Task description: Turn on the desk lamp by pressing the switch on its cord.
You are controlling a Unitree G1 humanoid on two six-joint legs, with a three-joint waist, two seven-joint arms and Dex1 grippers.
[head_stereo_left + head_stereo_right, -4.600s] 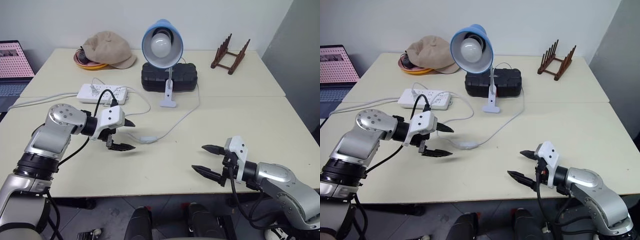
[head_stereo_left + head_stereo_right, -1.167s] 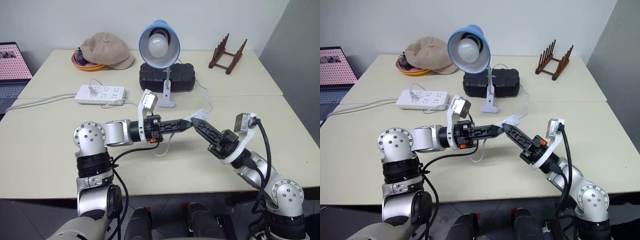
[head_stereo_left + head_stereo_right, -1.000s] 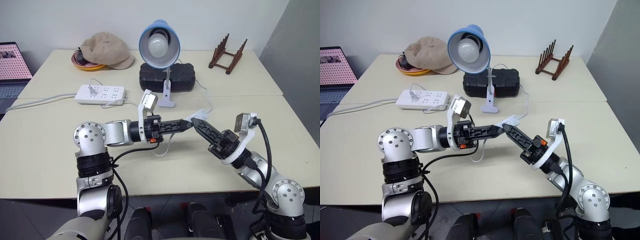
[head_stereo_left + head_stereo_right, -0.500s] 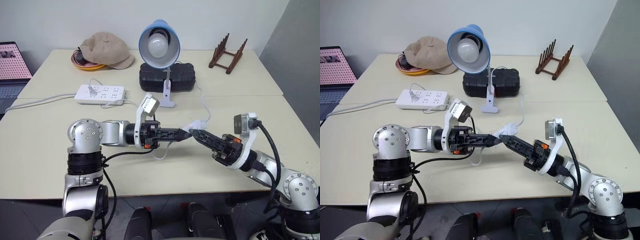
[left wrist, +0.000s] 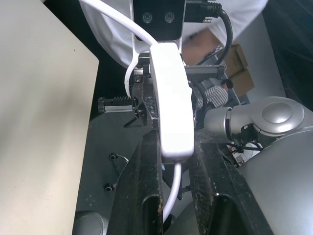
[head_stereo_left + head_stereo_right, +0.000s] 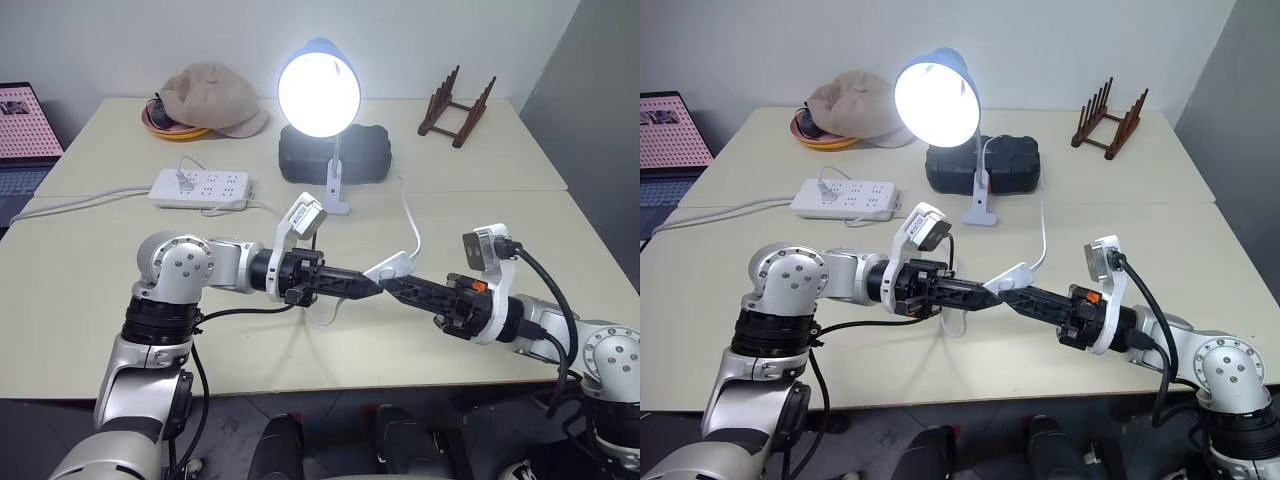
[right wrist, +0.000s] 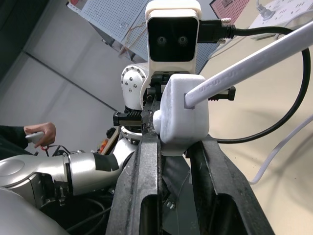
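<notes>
The left pincer (image 5: pixel 175 166) rises as two black fingers (image 5: pixel 144 186) closed on the near end of the switch (image 5: pixel 170 98), a slim white oblong held lengthwise between them and lifted off the table (image 5: pixel 39 122), whose pale beige top lies to one side. The cord (image 5: pixel 110 17) enters the switch's far end in a white curve and leaves the near end as a thin line running down between the fingers. Facing it, the right pincer (image 5: pixel 146 105) grips the switch's far part, its white wrist camera housing (image 5: pixel 157 17) with two lenses above and a black cable (image 5: pixel 222 24) looping off.
</notes>
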